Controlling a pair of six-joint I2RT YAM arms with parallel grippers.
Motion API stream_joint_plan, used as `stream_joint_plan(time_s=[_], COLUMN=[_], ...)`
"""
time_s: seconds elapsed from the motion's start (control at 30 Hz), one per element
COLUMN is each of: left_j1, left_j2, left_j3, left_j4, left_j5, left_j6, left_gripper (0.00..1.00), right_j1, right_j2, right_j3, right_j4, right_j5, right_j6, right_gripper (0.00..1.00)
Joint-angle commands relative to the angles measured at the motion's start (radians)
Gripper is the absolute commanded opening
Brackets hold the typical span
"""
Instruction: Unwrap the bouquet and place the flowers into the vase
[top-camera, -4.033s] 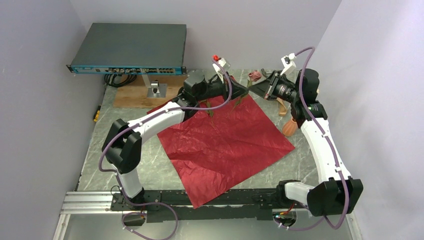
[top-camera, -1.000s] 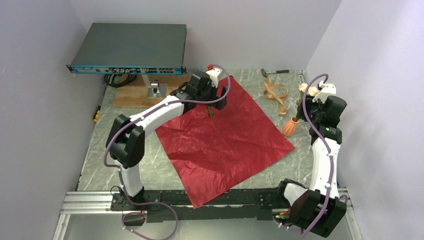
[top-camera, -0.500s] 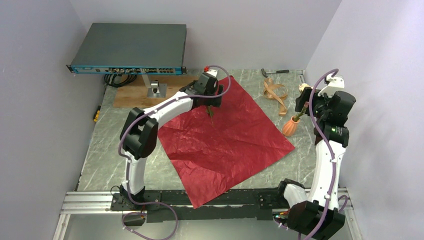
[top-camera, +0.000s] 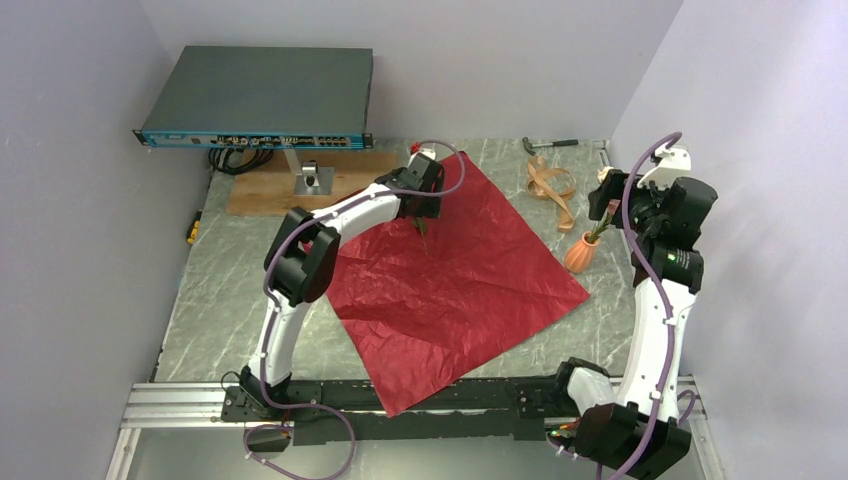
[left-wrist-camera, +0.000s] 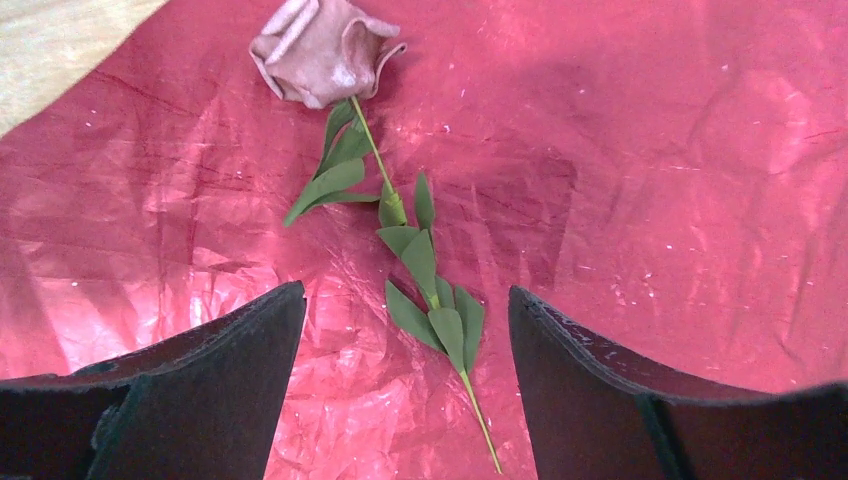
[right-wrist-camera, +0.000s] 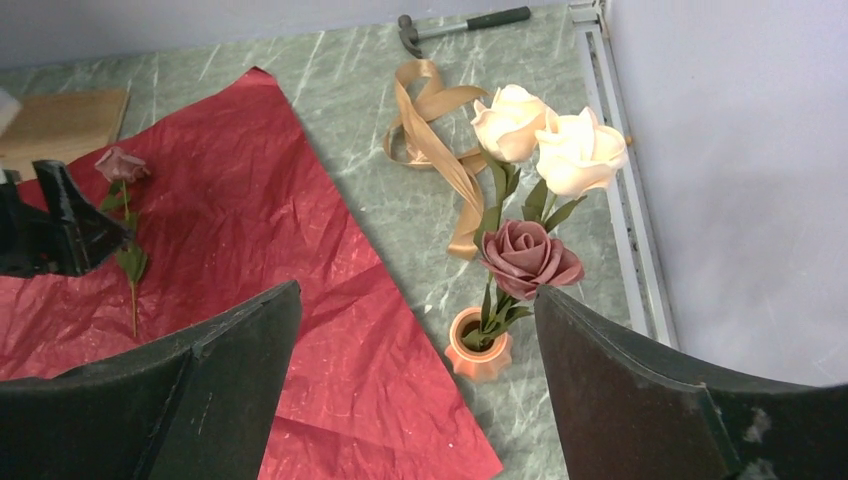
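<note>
The table (top-camera: 195, 320) carries the dark red wrapping paper (top-camera: 450, 290) spread flat across its middle. One corner points at the far edge and another reaches the near edge, so you can judge the unwrapping finished.

What changed is the arms. A few seconds ago both grippers met near the far edge with stems between them. Since then your right gripper (right-wrist-camera: 415, 292) has gone to the vase and let go. Its jaws now stand wide apart with nothing between them, above the flowers. Your left gripper (left-wrist-camera: 405, 295) has swung back over the far part of the paper. It too is spread wide, one jaw on each side of the last rose (left-wrist-camera: 400, 225), and no pad touches it.

So the job looks nearly done, with one stem left to fetch.

The vase (right-wrist-camera: 478, 345) stands upright near the table's right edge, just off the paper's right corner. It is orange, with a fluted rim. In it stand three roses (right-wrist-camera: 525, 255), two cream heads high and a dusky pink one lower, leaning a little toward the right edge. The tan ribbon (right-wrist-camera: 430, 130) lies loose behind them, toward the far edge.

The last rose lies flat on the paper, its pink head away from the left gripper. Its stem is thin and green, with small leaves.
</note>
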Motion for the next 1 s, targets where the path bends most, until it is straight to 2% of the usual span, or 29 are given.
stream_joint_plan(time_s=[0.0, 0.2, 0.4, 0.53, 0.67, 0.77, 0.87, 0.97], left_j1=[0.000, 0.002, 0.001, 0.001, 0.001, 0.001, 0.001, 0.001], left_j2=[0.034, 0.094, 0.122, 0.107, 0.071, 0.024, -0.031, -0.114], left_j3=[0.055, 0.088, 0.111, 0.110, 0.105, 0.090, 0.056, -0.028], left_j4=[-0.009, -0.028, -0.038, -0.036, -0.041, -0.028, 0.008, 0.120], left_j5=[-0.034, -0.016, -0.021, 0.000, 0.036, 0.066, 0.114, 0.206], left_j6=[-0.020, -0.033, -0.033, -0.029, -0.040, -0.056, -0.064, -0.049], left_gripper=[0.79, 0.72, 0.58, 0.37, 0.13, 0.01, 0.00, 0.00], right_j1=[-0.003, -0.003, -0.002, -0.001, -0.001, -0.001, 0.003, 0.012], right_j2=[0.001, 0.017, 0.021, 0.024, 0.034, 0.055, 0.068, 0.078], right_j3=[0.072, 0.099, 0.113, 0.125, 0.135, 0.151, 0.163, 0.174], right_j4=[0.000, -0.015, -0.024, -0.032, -0.040, -0.060, -0.070, -0.071], right_j5=[-0.047, -0.100, -0.132, -0.159, -0.204, -0.275, -0.327, -0.374], right_j6=[0.013, 0.048, 0.055, 0.059, 0.076, 0.088, 0.112, 0.136], right_gripper=[0.89, 0.89, 0.89, 0.89, 0.88, 0.86, 0.85, 0.85])
